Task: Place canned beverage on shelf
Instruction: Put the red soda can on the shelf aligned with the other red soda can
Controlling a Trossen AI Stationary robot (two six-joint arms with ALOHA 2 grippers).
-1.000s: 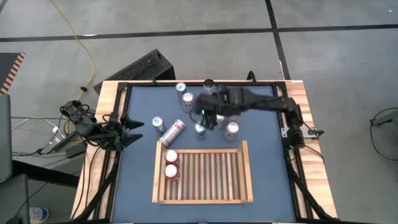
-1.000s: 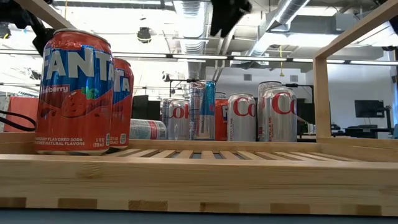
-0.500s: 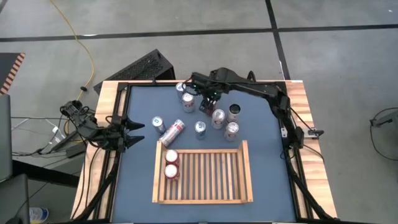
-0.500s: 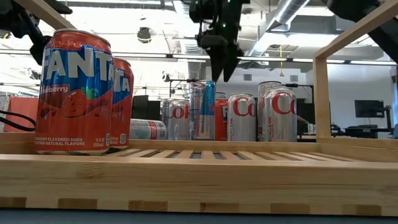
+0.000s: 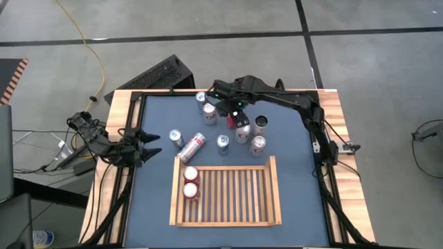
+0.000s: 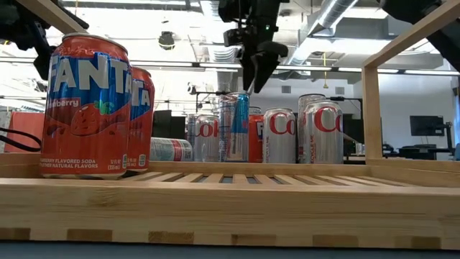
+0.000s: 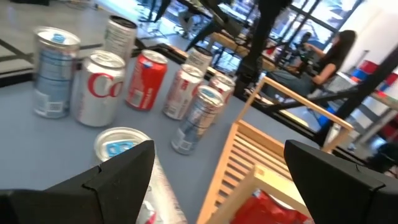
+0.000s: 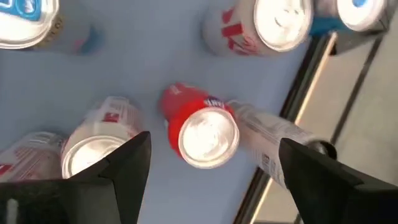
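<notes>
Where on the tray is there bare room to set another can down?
Most of the shelf is bare slats: everything between the two Fanta cans at its left end and its right rim. The blue tabletop behind it is crowded with the loose cans.

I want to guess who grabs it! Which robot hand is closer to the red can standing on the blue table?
The right gripper. It hangs open right above the red can. The left gripper waits open far off by the table's left edge.

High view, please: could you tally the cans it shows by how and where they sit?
Fanta cans upright on the shelf: 2
Loose cans upright on the table: 8
Lying can on the table: 1
Total: 11
</notes>
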